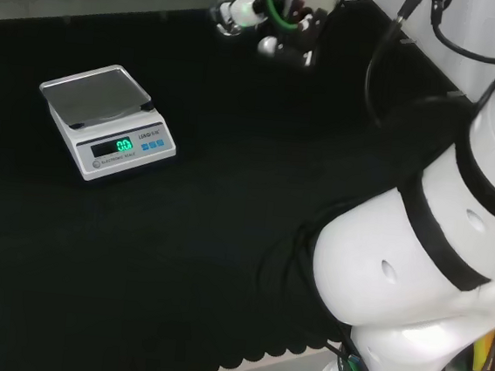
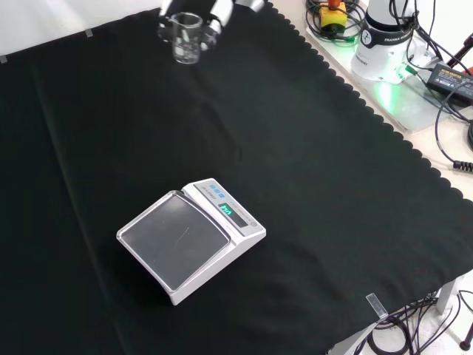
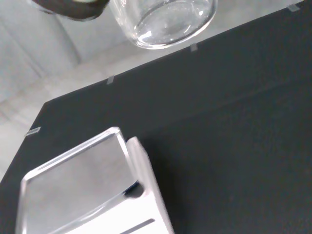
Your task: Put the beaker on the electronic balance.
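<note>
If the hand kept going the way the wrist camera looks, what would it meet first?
Probably the black cloth: it lies bare ahead of the beaker that the hand holds, with the balance off to the lower left. Depth is unclear.

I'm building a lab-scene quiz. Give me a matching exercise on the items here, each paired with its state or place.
Things:
1. clear glass beaker
2. white electronic balance
3. robot hand
4. black cloth

States:
A. covers the bench
B. pan bare, green display lit
C. fingers curled round the glass
D. held at the far edge of the cloth in the front view

Pairs: 1-D, 2-B, 3-C, 4-A
</note>
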Available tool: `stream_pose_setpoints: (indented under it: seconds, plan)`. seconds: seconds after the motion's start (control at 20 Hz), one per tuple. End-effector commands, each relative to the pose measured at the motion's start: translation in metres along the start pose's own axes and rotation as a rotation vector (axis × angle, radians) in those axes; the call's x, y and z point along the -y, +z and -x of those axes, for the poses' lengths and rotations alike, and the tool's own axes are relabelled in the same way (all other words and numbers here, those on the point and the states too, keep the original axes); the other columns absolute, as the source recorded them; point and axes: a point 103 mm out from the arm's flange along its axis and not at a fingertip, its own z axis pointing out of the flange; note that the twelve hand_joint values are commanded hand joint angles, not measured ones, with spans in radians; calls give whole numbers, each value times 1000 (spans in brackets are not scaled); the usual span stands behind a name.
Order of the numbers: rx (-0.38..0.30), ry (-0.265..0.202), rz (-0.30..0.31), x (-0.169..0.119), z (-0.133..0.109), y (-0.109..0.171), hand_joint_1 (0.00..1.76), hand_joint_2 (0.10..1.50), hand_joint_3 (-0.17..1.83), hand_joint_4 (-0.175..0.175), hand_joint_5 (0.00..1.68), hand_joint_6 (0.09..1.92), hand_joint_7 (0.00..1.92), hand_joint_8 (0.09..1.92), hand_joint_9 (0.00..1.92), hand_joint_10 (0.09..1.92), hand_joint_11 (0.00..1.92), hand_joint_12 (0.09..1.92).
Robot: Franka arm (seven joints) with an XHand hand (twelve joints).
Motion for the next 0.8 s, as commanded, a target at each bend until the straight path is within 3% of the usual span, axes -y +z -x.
stream_pose_setpoints:
  seconds: [0.05,0.2,0.65,0.8]
  plan:
    - [20,17,18,23,-31,14,1153,1087,-175,-12,1251,606,1616,279,1460,316,1075,1096]
    - [24,28,16,20,-29,18,1154,1087,-175,-12,1252,605,1617,278,1461,314,1075,1095]
    - [4,2,5,3,-13,27,1154,1086,-175,-12,1254,600,1621,276,1463,310,1076,1094]
    - [30,-26,-16,-10,-13,35,1154,1086,-175,-11,1255,599,1623,276,1465,308,1075,1094]
